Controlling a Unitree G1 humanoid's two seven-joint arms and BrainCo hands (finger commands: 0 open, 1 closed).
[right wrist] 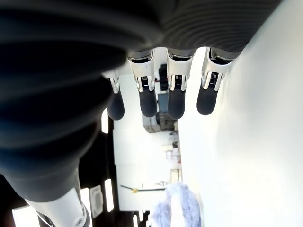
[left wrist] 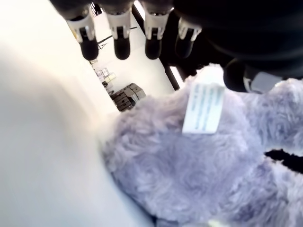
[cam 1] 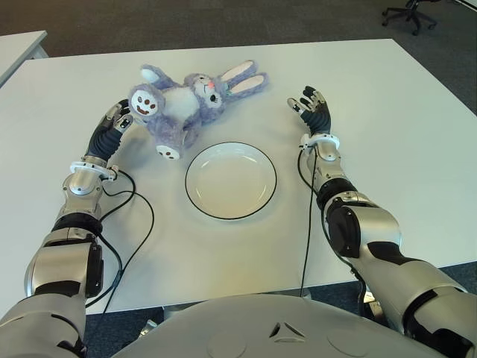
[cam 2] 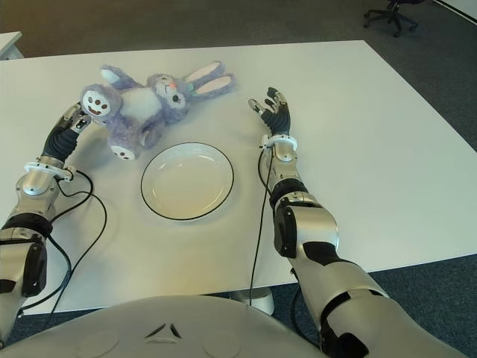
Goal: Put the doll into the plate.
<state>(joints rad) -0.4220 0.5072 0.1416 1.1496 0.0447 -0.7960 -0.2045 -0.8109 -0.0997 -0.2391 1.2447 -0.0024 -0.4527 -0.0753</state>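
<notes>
— Looking at the white table (cam 1: 387,127), where's the doll?
— The purple plush rabbit (cam 1: 186,101) lies beyond the empty white plate (cam 1: 230,180), outside it.
— And the hands?
— The left hand (cam 1: 113,128) sits just beside the rabbit's foot, fingers extended, gripping nothing. The right hand (cam 1: 313,110) is right of the plate, fingers spread, empty.
</notes>
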